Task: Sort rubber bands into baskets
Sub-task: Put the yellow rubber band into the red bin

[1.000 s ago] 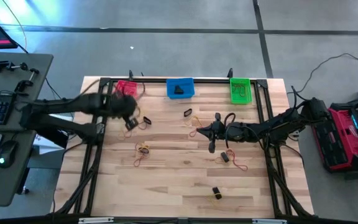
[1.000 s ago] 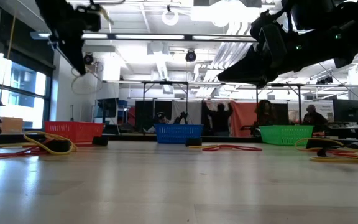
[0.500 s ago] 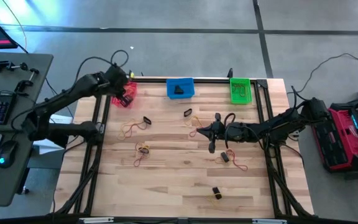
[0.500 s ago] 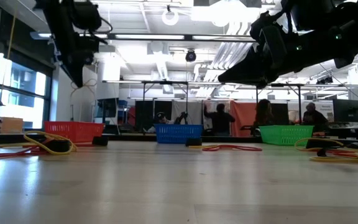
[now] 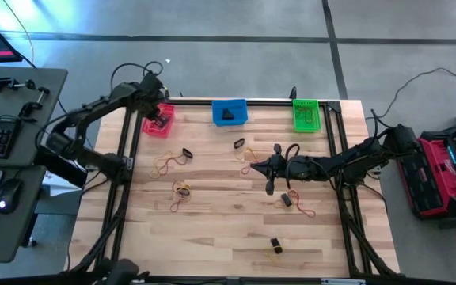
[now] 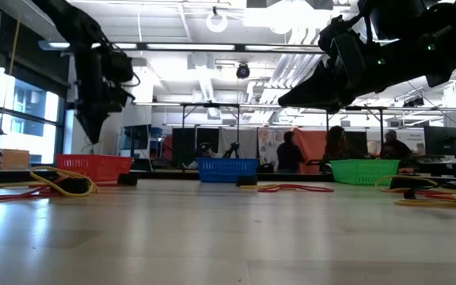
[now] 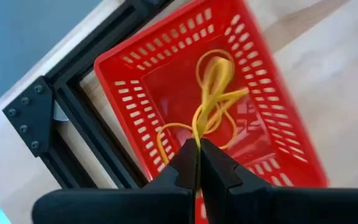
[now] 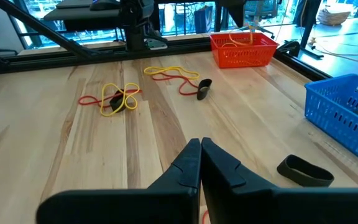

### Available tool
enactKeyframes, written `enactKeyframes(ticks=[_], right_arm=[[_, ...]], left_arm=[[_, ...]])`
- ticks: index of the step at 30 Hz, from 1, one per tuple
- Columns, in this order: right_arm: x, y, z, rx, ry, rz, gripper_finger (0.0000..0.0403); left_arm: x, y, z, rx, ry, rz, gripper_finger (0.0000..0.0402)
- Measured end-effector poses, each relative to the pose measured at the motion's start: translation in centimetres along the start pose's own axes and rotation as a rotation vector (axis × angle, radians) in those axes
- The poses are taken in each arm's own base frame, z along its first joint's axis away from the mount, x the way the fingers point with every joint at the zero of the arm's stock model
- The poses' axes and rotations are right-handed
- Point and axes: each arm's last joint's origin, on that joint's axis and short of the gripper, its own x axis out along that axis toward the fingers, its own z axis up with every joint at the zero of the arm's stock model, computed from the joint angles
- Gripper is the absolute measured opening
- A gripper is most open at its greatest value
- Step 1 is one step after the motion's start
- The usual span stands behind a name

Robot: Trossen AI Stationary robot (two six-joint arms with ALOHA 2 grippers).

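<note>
red mesh basket (image 7: 241,81), blue basket (image 5: 229,112), green basket (image 5: 305,115); yellow rubber band (image 7: 213,93); pale striped wood table (image 5: 228,229); black frame (image 7: 61,124).

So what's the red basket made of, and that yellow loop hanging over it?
The red basket looks like molded plastic: glossy, with neat rows of slots in its walls. The yellow loop looks like rubber, thin, matte and limp, drooping in loose curls from the shut left hand. Likely, going only by looks.

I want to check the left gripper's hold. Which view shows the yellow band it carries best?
The left wrist view: the left gripper is shut on the yellow band, dangling over the red basket. The high view shows only the gripper above the basket; the low view doesn't resolve the band, and the right wrist view shows it only small.
</note>
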Motion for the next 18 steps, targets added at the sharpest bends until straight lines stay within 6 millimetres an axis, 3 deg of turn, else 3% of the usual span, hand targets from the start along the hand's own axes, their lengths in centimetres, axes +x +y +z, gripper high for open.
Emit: enactKeyframes(ticks=[7,18], right_arm=[[0.0,0.0,0.0,0.001,0.001,0.000,0.0000],[0.0,0.0,0.0,0.002,0.001,0.000,0.0000]], left_arm=[[1.2,-0.5,0.4,0.052,0.030,-0.045,0.0033],[-0.8,-1.8,0.6,0.105,-0.091,-0.060,0.0111]])
